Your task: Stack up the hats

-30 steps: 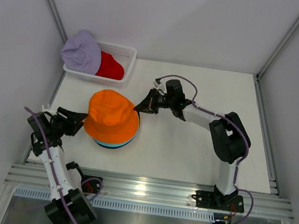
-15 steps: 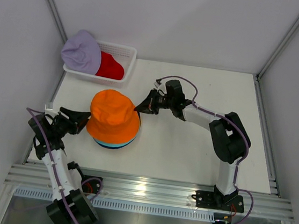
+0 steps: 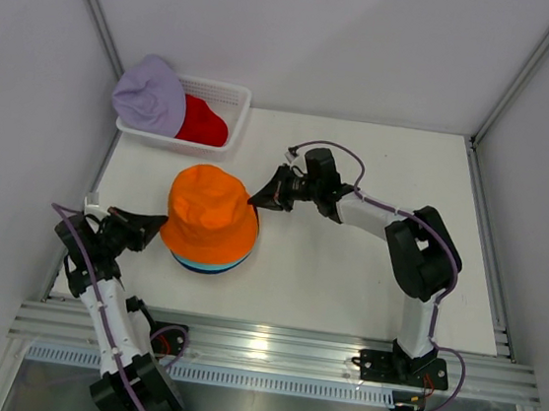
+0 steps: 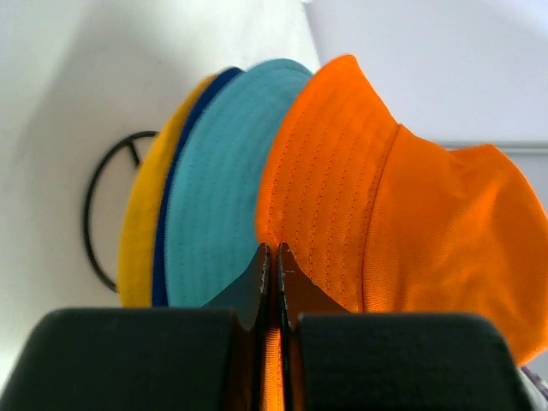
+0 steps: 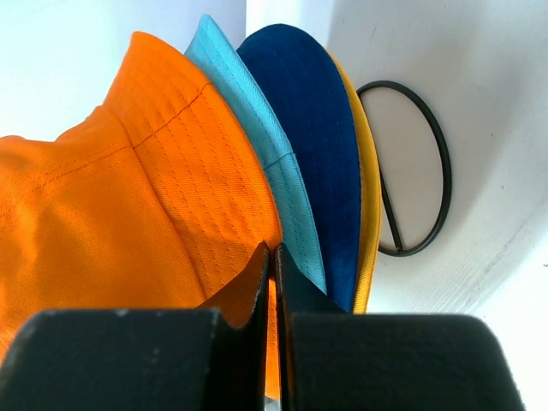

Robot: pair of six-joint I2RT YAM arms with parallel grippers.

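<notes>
Here, left claw point(image 4: 272, 250) and right claw point(image 5: 271, 248) pinch the orange hat point(image 3: 209, 218).

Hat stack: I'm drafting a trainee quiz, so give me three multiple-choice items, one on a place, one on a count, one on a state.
1. Where do the lavender hat and red hat lie? A on the floor; B in the white basket; C on the bare table.
2. How many hats form the stack? A two; B three; C four.
3. How is the left pincer? A shut on the brim of the orange hat; B open, clear of the hats; C shut on the basket.
Answers: 1 B, both rest in it. 2 C, the wrist views show the yellow hat, navy hat, teal hat and orange hat layered. 3 A, its fingers meet with orange cloth between them.
</notes>
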